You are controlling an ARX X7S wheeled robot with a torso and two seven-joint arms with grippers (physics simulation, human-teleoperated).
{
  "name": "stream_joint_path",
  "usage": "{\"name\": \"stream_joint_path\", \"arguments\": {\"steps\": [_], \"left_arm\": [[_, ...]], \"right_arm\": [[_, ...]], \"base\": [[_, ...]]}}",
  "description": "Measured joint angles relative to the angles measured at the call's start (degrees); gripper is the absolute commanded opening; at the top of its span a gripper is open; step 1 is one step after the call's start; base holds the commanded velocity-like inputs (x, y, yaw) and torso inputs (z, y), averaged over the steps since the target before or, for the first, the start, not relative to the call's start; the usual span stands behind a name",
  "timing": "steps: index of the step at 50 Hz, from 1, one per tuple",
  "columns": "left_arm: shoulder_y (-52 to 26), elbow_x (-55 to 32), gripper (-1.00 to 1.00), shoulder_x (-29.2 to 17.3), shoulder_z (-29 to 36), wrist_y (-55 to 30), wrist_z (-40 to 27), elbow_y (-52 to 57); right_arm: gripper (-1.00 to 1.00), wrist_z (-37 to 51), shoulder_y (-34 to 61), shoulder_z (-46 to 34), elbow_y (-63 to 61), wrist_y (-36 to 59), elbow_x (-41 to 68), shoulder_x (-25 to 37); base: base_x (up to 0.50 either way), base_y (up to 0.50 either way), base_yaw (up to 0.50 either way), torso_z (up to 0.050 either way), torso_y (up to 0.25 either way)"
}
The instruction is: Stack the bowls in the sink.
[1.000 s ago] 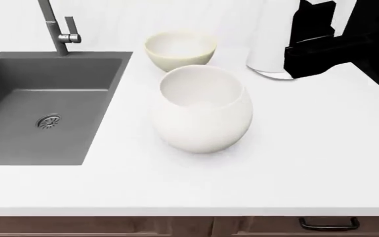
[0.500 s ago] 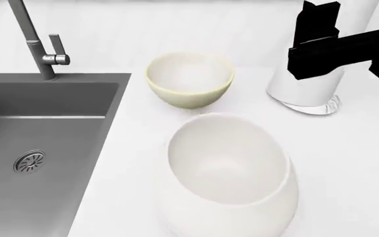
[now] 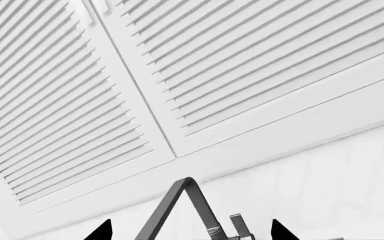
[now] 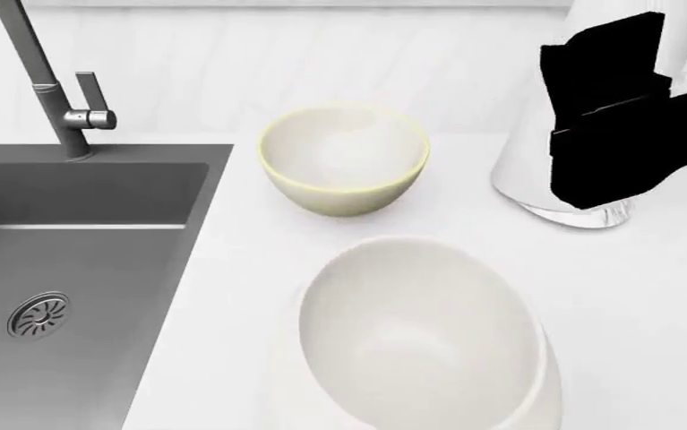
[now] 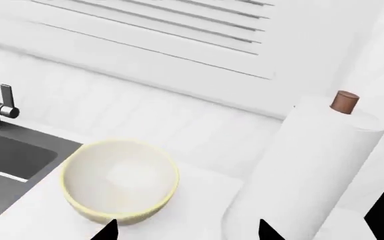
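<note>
The cream bowl point(image 4: 343, 161) sits at upper centre of my head view and the white bowl point(image 4: 421, 336) fills the lower centre, both on the table point(image 4: 630, 305), both outside the sink point(image 4: 68, 269) at left. They loom larger than a second ago: I've closed in. My right gripper point(image 5: 185, 231) hangs open near the cream bowl; the left gripper point(image 3: 188, 234), open, faces the faucet point(image 3: 185, 210). Nothing stacked yet.

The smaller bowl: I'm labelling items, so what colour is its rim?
Pale yellow, on a cream bowl. The head view shows it best.
</note>
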Motion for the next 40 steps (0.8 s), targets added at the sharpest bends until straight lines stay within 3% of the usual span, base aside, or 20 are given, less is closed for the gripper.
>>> {"name": "stream_joint_path", "arguments": {"steps": [15, 25, 40], "left_arm": [[-0.4, -0.36, 1.0, -0.43, 0.9, 0.41, 0.37, 0.56], [-0.23, -0.32, 1.0, -0.69, 1.31, 0.86, 0.71, 1.0], [0.52, 0.27, 1.0, -1.4, 1.49, 1.59, 1.53, 1.89]], "right_arm": [[1.0, -0.4, 13.54, -14.4, -1.03, -4.17, 19.81, 2.81], [1.0, -2.91, 15.75, -21.0, -2.64, -8.22, 23.6, 2.21], [1.0, -3.82, 14.91, -24.82, 0.3, -9.58, 24.46, -4.46]], "base": [[0.0, 0.0, 0.0, 0.0, 0.0], [0.0, 0.0, 0.0, 0.0, 0.0], [0.0, 0.0, 0.0, 0.0, 0.0]]}}
